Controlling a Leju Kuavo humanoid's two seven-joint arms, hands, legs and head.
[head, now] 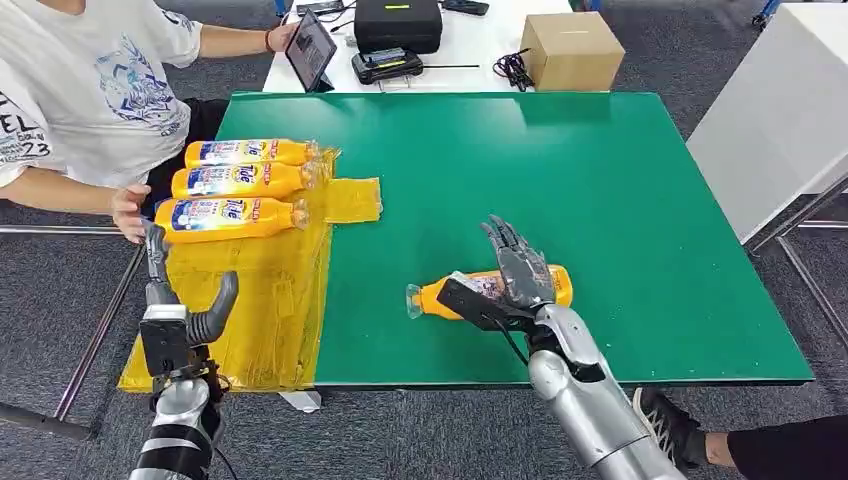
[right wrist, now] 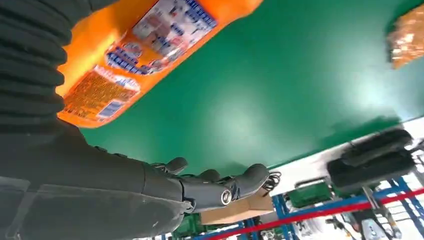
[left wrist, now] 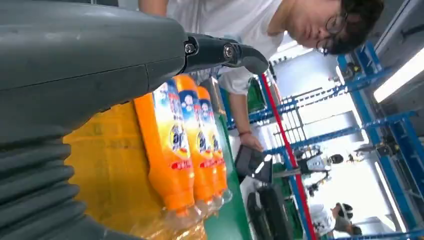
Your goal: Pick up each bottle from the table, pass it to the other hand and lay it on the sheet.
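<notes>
Three orange bottles (head: 240,186) with blue-and-white labels lie side by side on the yellow sheet (head: 250,310) at the left of the green table; the left wrist view shows them (left wrist: 182,145) too. A fourth orange bottle (head: 440,297) lies on its side on the bare green top near the front edge, its neck toward the sheet. My right hand (head: 515,265) hovers over its base end with fingers spread, nothing gripped; the right wrist view shows the bottle (right wrist: 145,45) close by the palm. My left hand (head: 185,300) stands open at the sheet's left edge, fingers up.
A person in a white shirt sits at the table's left, one hand (head: 128,212) beside the sheet. Behind the green table (head: 600,180) a white table carries a tablet (head: 310,50), black cases and a cardboard box (head: 572,50). A white cabinet stands at the right.
</notes>
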